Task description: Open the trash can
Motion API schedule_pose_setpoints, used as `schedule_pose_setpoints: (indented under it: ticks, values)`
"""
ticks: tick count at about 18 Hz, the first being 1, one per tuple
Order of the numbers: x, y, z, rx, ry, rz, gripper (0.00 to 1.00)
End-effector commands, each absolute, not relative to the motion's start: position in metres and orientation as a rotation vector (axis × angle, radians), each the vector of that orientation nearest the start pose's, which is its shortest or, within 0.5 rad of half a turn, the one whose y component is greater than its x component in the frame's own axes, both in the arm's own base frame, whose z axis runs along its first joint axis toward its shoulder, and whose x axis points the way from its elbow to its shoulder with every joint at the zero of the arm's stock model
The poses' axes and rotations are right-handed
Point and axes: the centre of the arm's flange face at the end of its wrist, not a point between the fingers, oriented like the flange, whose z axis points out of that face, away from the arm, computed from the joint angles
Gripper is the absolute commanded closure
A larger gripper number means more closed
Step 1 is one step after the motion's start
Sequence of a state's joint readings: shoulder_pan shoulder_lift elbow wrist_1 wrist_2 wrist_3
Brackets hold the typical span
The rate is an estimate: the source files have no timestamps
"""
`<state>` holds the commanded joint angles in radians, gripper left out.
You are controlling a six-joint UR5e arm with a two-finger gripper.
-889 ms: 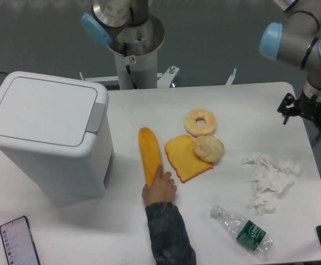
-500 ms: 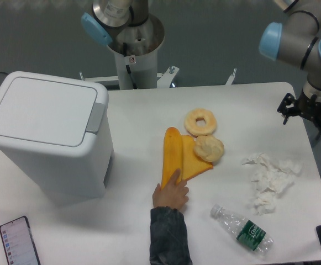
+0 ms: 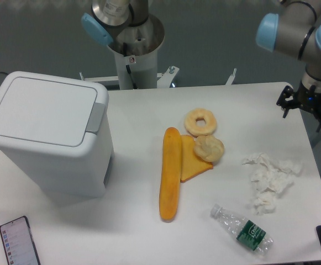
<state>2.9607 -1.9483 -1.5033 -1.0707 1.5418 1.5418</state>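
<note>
Camera view: fixed overhead look at a white desk [image 3: 132, 110], and nothing has touched the task's thing yet.
Trash can: the trash can [image 3: 50, 135] stands upright at the left end of the desk, easily the biggest item out there, lid flat and shut.
Handling: it looks like a stiff, smooth plastic shell, probably light and hollow, so a hard sideways shove could slide it across the desk; pressing straight down seems safer.
Where to take hold: the light grey push tab [image 3: 96, 117] on the lid's right edge is my pick, pressed from above rather than pinched; the lid's smooth rim offers little to grab.
Arm: the UR5e comes in from the upper right, well apart from the bin, the whole desk between them.
Gripper: the gripper [image 3: 308, 105] hangs over the desk's far right edge, clamped on nothing; its fingers look spread, yet at this size I cannot tell for sure.
Long loaf: an orange baguette-like piece [image 3: 170, 173] lies mid-desk, touching a flat orange slice [image 3: 194, 164].
Small food: a ring doughnut [image 3: 200, 122] and a pale bun [image 3: 209, 148] sit just beside it.
Right clutter: crumpled tissue [image 3: 269, 179], then a plastic bottle [image 3: 243, 229] lying down.
Phone: a phone [image 3: 19, 241] lies at the front left corner.
</note>
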Motion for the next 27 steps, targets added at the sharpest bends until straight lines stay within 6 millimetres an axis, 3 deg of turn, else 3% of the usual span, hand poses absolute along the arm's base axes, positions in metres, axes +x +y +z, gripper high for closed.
schedule_pose_setpoints:
  ticks: [4,5,7,9,15,19,22,27]
  values:
    - [-0.576,0.261,0.398,-2.956,0.041,0.302,0.0]
    - [-0.566,0.265,0.404,-2.944,0.026,0.285,0.05]
    - [-0.537,0.282,0.431,-2.912,-0.032,0.248,0.32]
    - [-0.514,0.299,0.45,-2.865,-0.157,0.226,0.5]
    - [-0.422,0.374,0.489,-2.795,-0.247,0.204,0.8]
    - [-0.349,0.411,0.506,-2.753,-0.308,0.161,0.92]
    - [-0.304,0.441,0.504,-2.727,-0.361,0.078,0.94]
    - [-0.284,0.456,0.507,-2.662,-0.434,-0.038,0.94]
